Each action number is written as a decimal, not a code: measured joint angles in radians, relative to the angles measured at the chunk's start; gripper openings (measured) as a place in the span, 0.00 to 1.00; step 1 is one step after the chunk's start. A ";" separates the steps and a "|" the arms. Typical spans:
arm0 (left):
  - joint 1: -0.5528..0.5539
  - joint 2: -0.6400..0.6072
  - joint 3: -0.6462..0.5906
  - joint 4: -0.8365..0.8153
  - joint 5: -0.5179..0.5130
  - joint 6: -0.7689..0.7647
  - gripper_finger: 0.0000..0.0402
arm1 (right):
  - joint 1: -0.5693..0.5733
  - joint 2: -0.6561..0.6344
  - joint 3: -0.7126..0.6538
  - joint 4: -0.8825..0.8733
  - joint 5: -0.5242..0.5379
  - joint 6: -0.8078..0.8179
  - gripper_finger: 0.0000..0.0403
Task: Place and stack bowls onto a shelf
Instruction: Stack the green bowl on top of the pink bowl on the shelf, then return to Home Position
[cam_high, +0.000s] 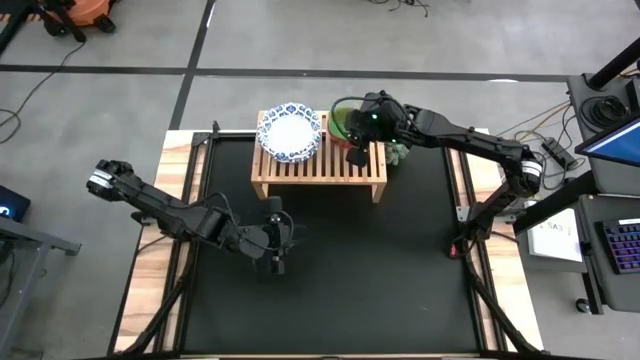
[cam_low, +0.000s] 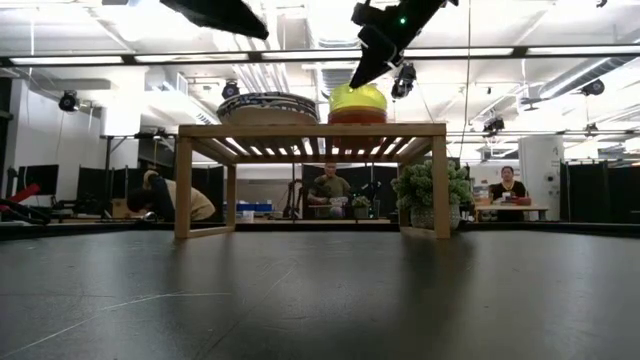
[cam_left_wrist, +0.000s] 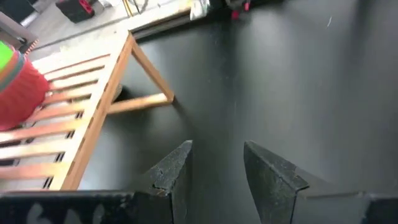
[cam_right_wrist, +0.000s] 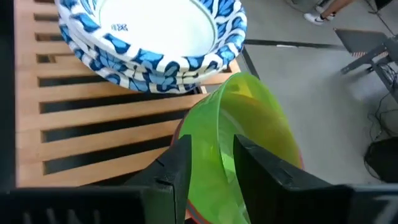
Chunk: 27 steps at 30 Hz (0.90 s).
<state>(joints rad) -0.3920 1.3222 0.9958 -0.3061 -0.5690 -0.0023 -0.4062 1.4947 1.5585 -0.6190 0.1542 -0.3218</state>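
Observation:
The light-wood shelf (cam_high: 320, 172) stands at the far middle of the black mat. On its left half sits a stack of white bowls with blue rims (cam_high: 289, 133) (cam_right_wrist: 149, 37). On its right half a green bowl (cam_right_wrist: 255, 124) (cam_low: 357, 97) lies tilted on a red bowl (cam_low: 357, 116) (cam_left_wrist: 18, 93). My right gripper (cam_high: 357, 150) (cam_right_wrist: 211, 140) is over this stack, open at the green bowl. My left gripper (cam_high: 276, 260) (cam_left_wrist: 217, 146) hovers open above the mat, in front of the shelf. The other small bowls do not show clearly. My right gripper is around the green bowl's rim (cam_right_wrist: 214, 155). The wall runs between the two fingers, one inside the bowl and one outside. The fingers come slanting down from above. The bowl is tilted, its underside on the red bowl.
A bumpy green plant-like object (cam_high: 400, 153) (cam_low: 430, 195) stands just off the shelf's right end. The black mat (cam_high: 330, 280) lies bare in front of the shelf. Under the shelf top there is open space (cam_low: 310, 185). People sit in the room beyond the table (cam_low: 330, 190).

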 joint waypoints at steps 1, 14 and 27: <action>0.000 -0.002 0.000 -0.021 0.000 0.001 0.31 | 0.001 -0.010 0.000 -0.002 -0.010 0.006 0.27; 0.001 -0.044 0.000 -0.025 -0.028 0.007 0.31 | -0.024 -0.021 -0.142 0.338 -0.054 0.029 0.15; 0.002 -0.046 -0.011 -0.074 -0.047 0.023 0.31 | 0.051 -0.108 -0.235 0.364 -0.117 0.082 0.02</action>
<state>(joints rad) -0.3897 1.2761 0.9845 -0.3805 -0.6159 0.0204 -0.3548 1.3867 1.3237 -0.2548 0.0373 -0.2394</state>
